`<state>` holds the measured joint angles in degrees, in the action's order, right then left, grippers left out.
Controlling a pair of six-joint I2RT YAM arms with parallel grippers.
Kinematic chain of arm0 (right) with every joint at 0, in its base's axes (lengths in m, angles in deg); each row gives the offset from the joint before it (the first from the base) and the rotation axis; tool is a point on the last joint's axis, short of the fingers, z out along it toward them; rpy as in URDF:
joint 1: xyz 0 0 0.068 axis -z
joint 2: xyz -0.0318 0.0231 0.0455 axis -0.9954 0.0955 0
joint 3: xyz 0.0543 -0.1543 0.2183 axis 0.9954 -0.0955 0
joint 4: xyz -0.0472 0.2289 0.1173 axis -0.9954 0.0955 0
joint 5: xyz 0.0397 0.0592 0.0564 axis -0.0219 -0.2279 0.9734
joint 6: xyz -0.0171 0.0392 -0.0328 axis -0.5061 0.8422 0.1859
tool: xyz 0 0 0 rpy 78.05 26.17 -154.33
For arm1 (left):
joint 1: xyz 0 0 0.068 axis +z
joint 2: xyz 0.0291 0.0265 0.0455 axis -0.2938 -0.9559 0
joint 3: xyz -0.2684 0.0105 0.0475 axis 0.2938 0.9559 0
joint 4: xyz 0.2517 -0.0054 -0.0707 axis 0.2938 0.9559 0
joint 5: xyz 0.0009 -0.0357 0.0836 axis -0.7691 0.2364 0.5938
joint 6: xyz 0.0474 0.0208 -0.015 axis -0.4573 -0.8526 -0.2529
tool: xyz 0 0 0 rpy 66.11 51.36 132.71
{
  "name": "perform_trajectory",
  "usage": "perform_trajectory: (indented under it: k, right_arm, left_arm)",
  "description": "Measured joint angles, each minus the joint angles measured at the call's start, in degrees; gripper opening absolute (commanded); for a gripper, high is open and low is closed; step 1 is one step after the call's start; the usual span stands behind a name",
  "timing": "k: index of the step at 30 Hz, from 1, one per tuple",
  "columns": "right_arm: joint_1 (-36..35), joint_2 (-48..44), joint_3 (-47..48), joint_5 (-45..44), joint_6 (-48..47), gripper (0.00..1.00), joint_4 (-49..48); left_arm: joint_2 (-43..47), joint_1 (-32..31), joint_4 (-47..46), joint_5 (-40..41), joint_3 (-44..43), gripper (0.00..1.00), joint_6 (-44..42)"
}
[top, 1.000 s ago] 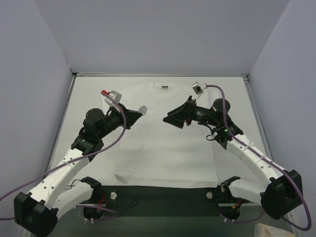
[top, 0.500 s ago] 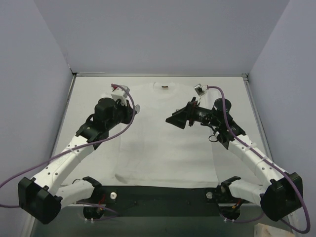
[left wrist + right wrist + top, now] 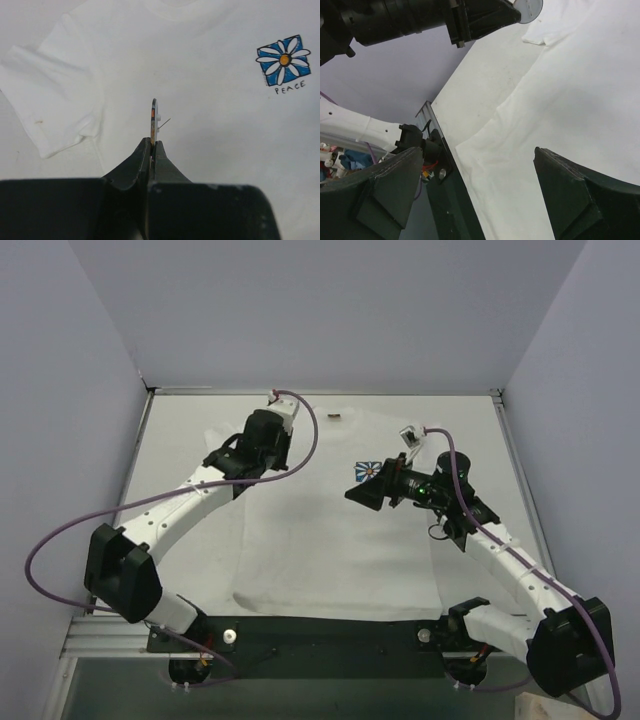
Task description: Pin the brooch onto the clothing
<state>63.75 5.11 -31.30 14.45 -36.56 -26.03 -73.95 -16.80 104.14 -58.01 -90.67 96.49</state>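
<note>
Brooch (image 3: 154,117) edge-on, its face unseen; shirt (image 3: 200,100) collar beyond the top edge.

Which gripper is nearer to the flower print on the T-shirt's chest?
Right. The right gripper hangs open just beside the flower print, on its near side. The left gripper, shut on the brooch, is across the T-shirt, near the sleeve.

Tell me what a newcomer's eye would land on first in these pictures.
The blue-and-white flower print marked PEACE stands out on the chest of the white T-shirt, which lies spread on the table. In the left wrist view the left claw is shut on the brooch, held edge-on over the shirt with its pin sticking out. The right claw gapes wide and empty over the shirt.
</note>
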Motion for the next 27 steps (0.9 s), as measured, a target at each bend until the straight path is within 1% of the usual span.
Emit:
perform_trajectory:
  k: [7, 10, 14, 21, 27]
  right_arm:
    - [2.05, 0.00, -3.43, -0.52, -0.31, 1.00, 1.14]
    - [2.97, 0.00, -4.28, -1.55, -0.59, 1.00, 2.23]
    - [4.83, 0.00, -5.42, -3.63, -1.29, 1.00, 3.80]
    - [7.74, 1.29, -6.75, -5.68, -2.10, 1.00, 7.30]
    - [9.25, 2.80, -6.71, -5.81, -3.10, 1.00, 9.38]
  left_arm:
    - [-14.29, -0.04, 3.61, 8.13, -9.55, 0.00, -3.15]
    - [-19.17, -0.04, 4.37, 11.10, -11.50, 0.00, -4.57]
    - [-24.24, -0.04, 5.05, 15.13, -14.32, 0.00, -6.67]
    - [-33.18, -0.04, 4.98, 21.59, -23.12, 0.00, -12.07]
    - [-36.44, -0.04, 4.55, 24.26, -25.05, 0.00, -15.61]
